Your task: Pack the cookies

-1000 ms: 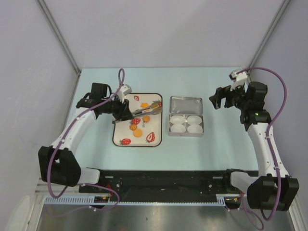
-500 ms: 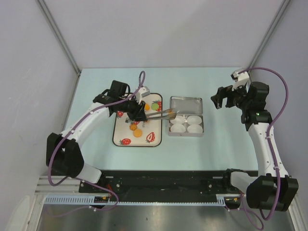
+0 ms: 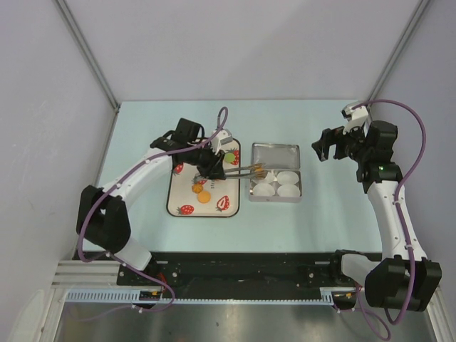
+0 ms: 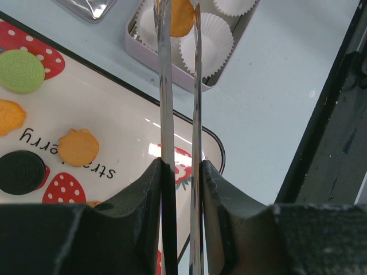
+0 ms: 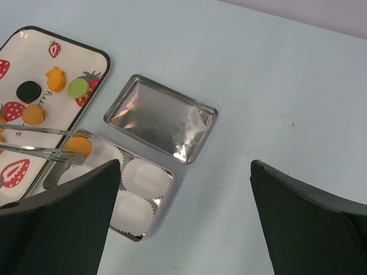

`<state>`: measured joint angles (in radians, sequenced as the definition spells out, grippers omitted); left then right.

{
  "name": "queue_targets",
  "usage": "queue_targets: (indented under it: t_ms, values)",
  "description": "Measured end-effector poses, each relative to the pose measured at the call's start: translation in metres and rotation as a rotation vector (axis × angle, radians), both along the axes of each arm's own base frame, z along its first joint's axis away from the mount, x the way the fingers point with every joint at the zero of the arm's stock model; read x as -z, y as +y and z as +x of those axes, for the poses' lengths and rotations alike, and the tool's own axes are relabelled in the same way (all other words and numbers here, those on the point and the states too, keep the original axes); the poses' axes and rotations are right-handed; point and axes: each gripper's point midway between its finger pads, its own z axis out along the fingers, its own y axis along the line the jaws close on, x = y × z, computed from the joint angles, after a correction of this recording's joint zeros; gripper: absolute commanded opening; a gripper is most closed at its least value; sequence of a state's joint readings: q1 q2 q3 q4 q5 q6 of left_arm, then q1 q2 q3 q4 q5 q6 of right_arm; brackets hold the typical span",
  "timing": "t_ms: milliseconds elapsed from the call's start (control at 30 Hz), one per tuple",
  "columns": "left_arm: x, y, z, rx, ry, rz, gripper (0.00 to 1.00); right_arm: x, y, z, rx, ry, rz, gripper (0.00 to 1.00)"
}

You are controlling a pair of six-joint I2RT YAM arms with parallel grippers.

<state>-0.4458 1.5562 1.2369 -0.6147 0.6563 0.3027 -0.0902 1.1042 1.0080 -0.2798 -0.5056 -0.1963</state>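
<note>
Cookies: one orange cookie (image 4: pixel 182 17) is pinched at the tips of the metal tweezers (image 4: pixel 163 103), at the top of the left wrist view, over the upper-left paper cup (image 5: pixel 97 156) of the tin (image 3: pixel 276 194). Half a second earlier the tips had only reached the tin's left edge; a second ago they were over the strawberry tray (image 4: pixel 114 114). Other orange cookies (image 4: pixel 77 147) and the black cookie (image 4: pixel 20 172) lie on the tray near a green disc (image 4: pixel 21 70). The left gripper (image 4: pixel 182 172) is clamped narrowly on the tweezers. The right gripper (image 5: pixel 183 229) is spread wide, unmoved at the upper right of the top view.
</note>
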Motion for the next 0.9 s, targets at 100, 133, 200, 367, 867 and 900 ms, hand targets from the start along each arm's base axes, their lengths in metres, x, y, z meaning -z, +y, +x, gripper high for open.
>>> queue_targets:
  t_ms: [100, 133, 200, 367, 867, 900]
  values:
    - [0.002, -0.005, 0.001, 0.005, 0.004, 0.002, 0.32, 0.0, 0.0, 0.0, 0.0, 0.0, 0.0, 1.0]
    - [0.003, -0.006, 0.002, 0.005, 0.005, 0.005, 0.32, 0.0, 0.0, 0.0, 0.0, 0.0, 0.0, 1.0]
    - [0.006, -0.007, 0.002, 0.006, 0.007, 0.011, 0.32, 0.0, 0.0, 0.0, 0.0, 0.0, 0.0, 1.0]
    - [0.011, -0.007, 0.004, 0.001, 0.011, 0.029, 0.33, 0.0, 0.0, 0.0, 0.0, 0.001, 0.0, 1.0]
    - [0.019, -0.01, 0.01, -0.006, 0.003, 0.042, 0.35, 0.0, 0.0, 0.0, 0.0, 0.002, 0.0, 1.0]
    - [0.019, -0.01, 0.01, -0.006, 0.006, 0.042, 0.36, 0.0, 0.0, 0.0, 0.0, 0.001, 0.0, 1.0]
